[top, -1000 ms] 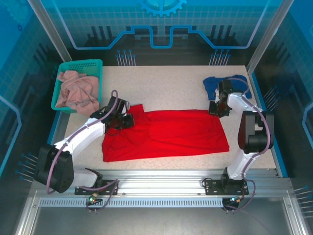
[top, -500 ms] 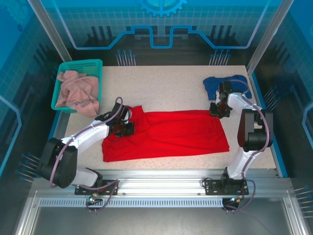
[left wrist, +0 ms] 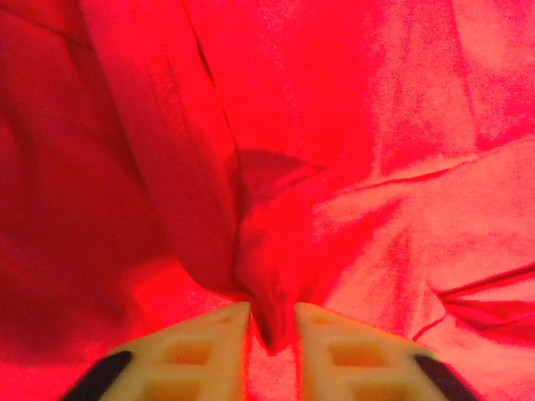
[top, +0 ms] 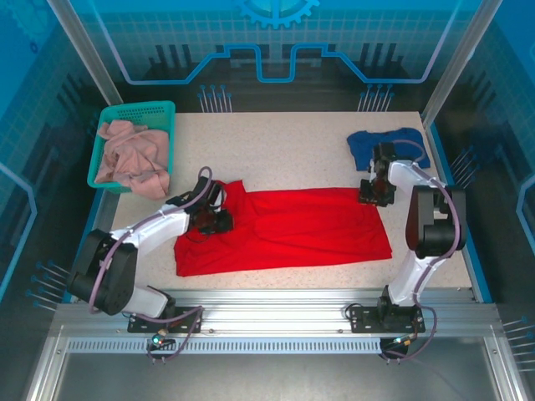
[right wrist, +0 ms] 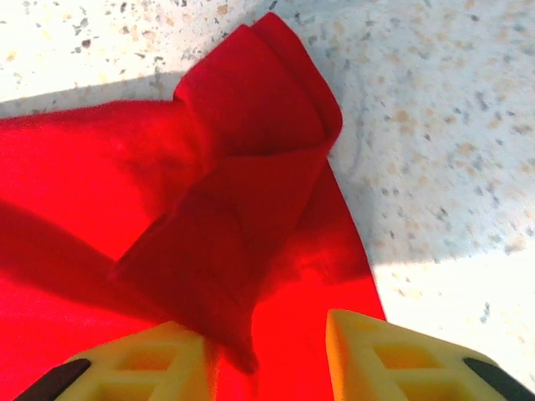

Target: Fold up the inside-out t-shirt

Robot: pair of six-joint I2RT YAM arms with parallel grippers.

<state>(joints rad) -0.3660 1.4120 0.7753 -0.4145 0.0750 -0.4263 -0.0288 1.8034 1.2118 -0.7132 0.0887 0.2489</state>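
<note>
The inside-out t-shirt (top: pixel 284 230) lies spread flat across the table's middle, bright red and folded into a wide band. My left gripper (top: pixel 222 219) rests low on its upper left part. In the left wrist view the left gripper (left wrist: pixel 272 324) is open by a narrow gap, and a pinched ridge of the red cloth (left wrist: pixel 267 251) stands loose between the fingertips (left wrist: pixel 226 330). My right gripper (top: pixel 369 194) sits at the shirt's upper right corner. In the right wrist view it (right wrist: pixel 267 334) is partly open over the doubled-over corner flap (right wrist: pixel 242 125), which leans by one finger.
A dark blue t-shirt (top: pixel 361 145) lies bunched just behind the right gripper. A green basket (top: pixel 138 109) at the back left holds a pale pinkish-beige garment (top: pixel 129 154). Bare speckled table (top: pixel 284 142) stretches behind the red shirt. Blue enclosure walls ring the table.
Both grippers have gone from shut on the red cloth to open. The left gripper has moved a little toward the front. The right arm has barely moved.
</note>
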